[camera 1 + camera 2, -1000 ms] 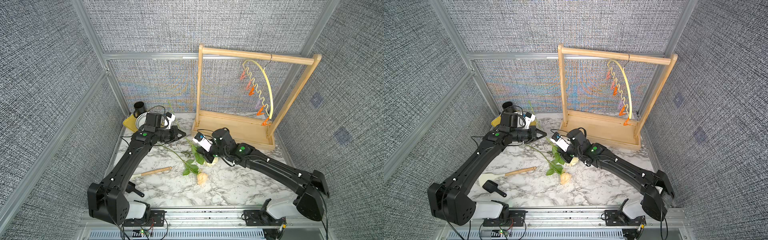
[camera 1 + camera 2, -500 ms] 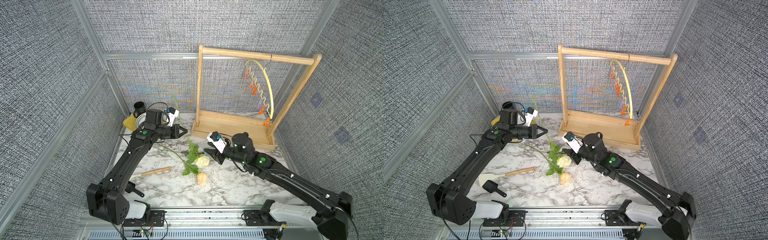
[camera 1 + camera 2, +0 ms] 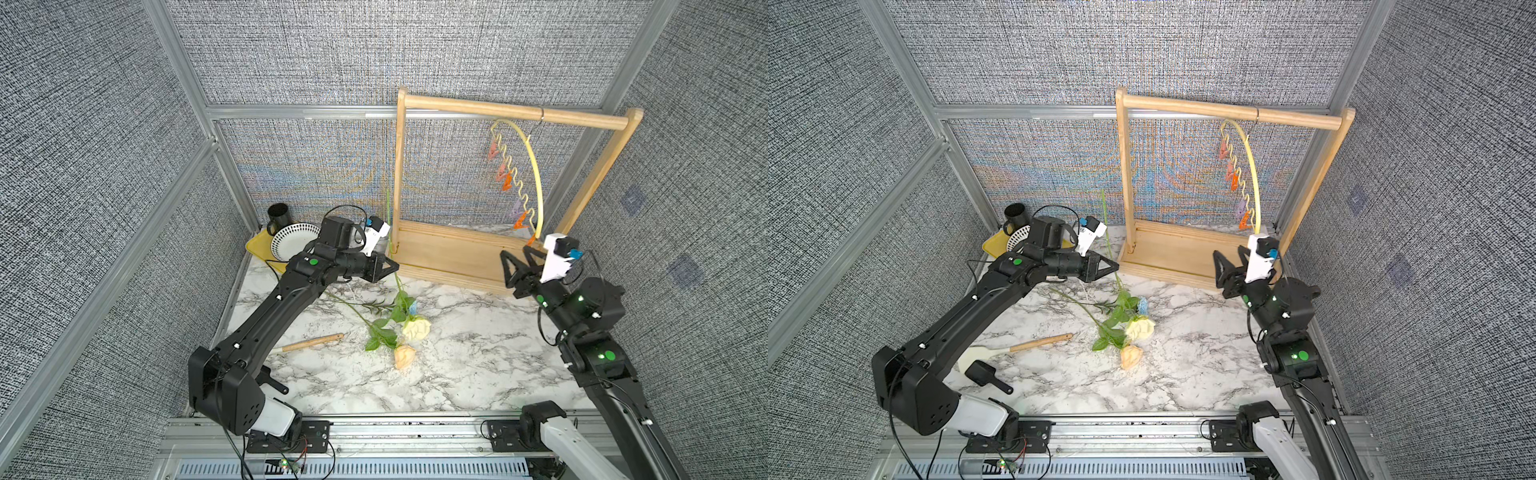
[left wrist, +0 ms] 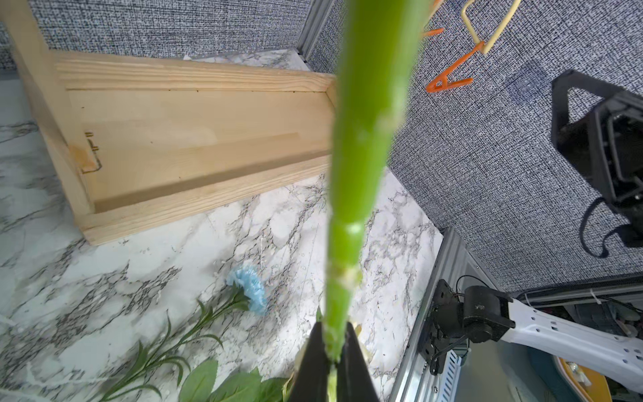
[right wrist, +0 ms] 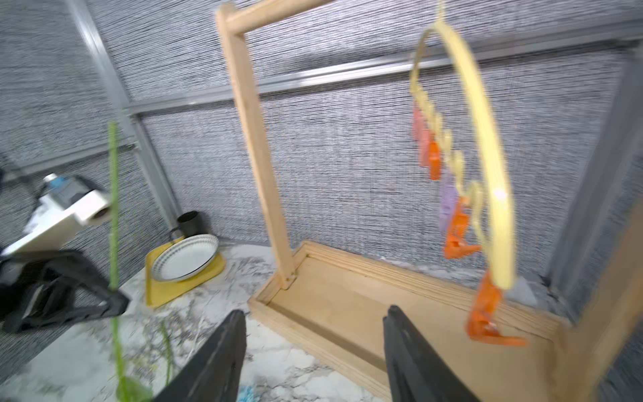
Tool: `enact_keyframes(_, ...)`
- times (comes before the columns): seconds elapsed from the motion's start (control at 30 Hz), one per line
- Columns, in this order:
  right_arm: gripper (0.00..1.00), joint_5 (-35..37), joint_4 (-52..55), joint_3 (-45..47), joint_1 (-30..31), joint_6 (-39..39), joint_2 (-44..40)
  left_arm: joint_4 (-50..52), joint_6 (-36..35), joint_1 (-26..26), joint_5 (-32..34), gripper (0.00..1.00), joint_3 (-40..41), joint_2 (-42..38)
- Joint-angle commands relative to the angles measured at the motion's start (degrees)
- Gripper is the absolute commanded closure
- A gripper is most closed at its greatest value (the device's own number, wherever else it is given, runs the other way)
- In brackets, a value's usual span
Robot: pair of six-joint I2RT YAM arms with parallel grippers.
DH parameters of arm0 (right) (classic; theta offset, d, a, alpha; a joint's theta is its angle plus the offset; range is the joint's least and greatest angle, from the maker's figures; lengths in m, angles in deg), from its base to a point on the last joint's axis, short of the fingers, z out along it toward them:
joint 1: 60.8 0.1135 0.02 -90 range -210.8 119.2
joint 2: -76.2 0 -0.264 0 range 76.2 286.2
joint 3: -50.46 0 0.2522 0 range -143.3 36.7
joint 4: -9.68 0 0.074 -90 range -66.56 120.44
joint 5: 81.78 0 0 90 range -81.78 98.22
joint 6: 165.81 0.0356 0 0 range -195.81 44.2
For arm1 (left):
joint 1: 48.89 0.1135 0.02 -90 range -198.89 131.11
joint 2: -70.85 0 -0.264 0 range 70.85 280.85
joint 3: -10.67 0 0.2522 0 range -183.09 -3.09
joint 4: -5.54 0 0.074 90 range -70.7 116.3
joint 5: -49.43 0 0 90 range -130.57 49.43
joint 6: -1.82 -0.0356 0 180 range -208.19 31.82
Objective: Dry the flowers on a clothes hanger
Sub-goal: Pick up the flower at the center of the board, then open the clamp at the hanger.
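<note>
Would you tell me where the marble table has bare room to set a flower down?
The widest bare marble lies between the peach rose and the right arm, from the wooden rack to the front rail. Crowded: the centre, where the flowers lie; the spatula beside the left arm; the back-left corner with the plate.

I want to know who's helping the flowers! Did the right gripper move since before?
Yes. The right gripper slid along the wooden rack, from in front of its bare end to the end where the clothes hanger hangs.
</note>
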Motion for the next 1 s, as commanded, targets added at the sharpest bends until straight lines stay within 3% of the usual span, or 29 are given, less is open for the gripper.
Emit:
enact_keyframes(0.0,0.33,2.6,3.7,-1.8,-4.7,5.6,1.0,-4.0,-0.3,-0.9,0.5,0.98,-2.0,1.7)
enact_keyframes(0.17,0.32,1.0,8.2,-8.9,-10.3,9.3,4.9,-2.8,-1.2,-1.9,0.6,0.98,-5.5,4.6)
enact_keyframes(0.33,0.27,-4.8,17.4,-18.6,-17.5,9.0,9.5,-2.8,-2.3,-3.4,4.2,0.98,-8.0,5.4)
enact_keyframes(0.47,0.26,-9.5,20.6,-21.5,-20.9,8.2,13.0,-3.9,-1.4,-4.3,4.9,0.98,-10.0,6.4)
enact_keyframes(0.67,0.28,-20.3,16.4,-17.9,-21.8,5.5,15.7,-2.5,0.6,-4.6,10.3,0.98,-11.2,6.1)
enact_keyframes(0.83,0.29,-29.2,14.3,-13.0,-21.8,-4.6,14.8,-3.3,1.0,-4.6,11.6,0.98,-9.5,4.5)
enact_keyframes(0.97,0.31,-28.1,6.3,-6.0,-22.0,-12.3,9.5,-4.2,0.1,-4.6,13.8,0.98,-7.0,3.0)
